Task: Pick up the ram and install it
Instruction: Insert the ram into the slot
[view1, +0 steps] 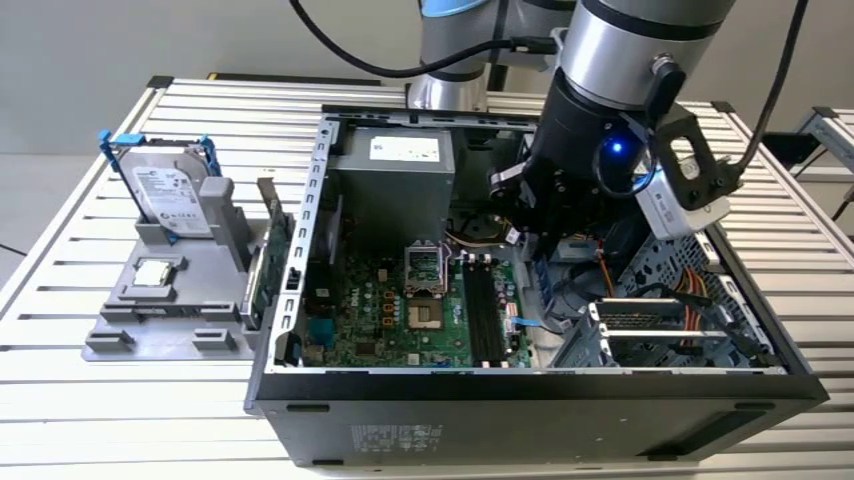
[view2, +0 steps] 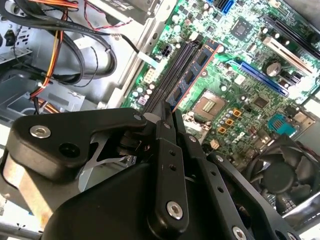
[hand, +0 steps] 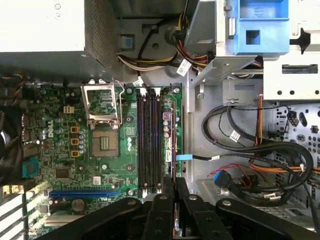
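My gripper (view1: 523, 222) reaches down into the open computer case (view1: 534, 385), over the motherboard (view1: 374, 320). In both wrist views its fingers (hand: 174, 192) (view2: 170, 122) are shut on the middle of the ram (view2: 196, 65), a thin stick with a row of chips. In the first wrist view the ram (hand: 173, 145) appears edge-on, lined up lengthwise beside the two black memory slots (hand: 148, 145), on the side away from the processor socket (hand: 104, 142). It hangs above the slots, not in one.
A silver power supply (view1: 394, 175) stands at the back of the case. Bundled cables (hand: 260, 150) and a drive cage (view1: 667, 325) lie beside the slots. Outside the case, a hard drive in a blue frame (view1: 167, 195) and a green card (view1: 274, 265) stand on a grey fixture (view1: 160, 310).
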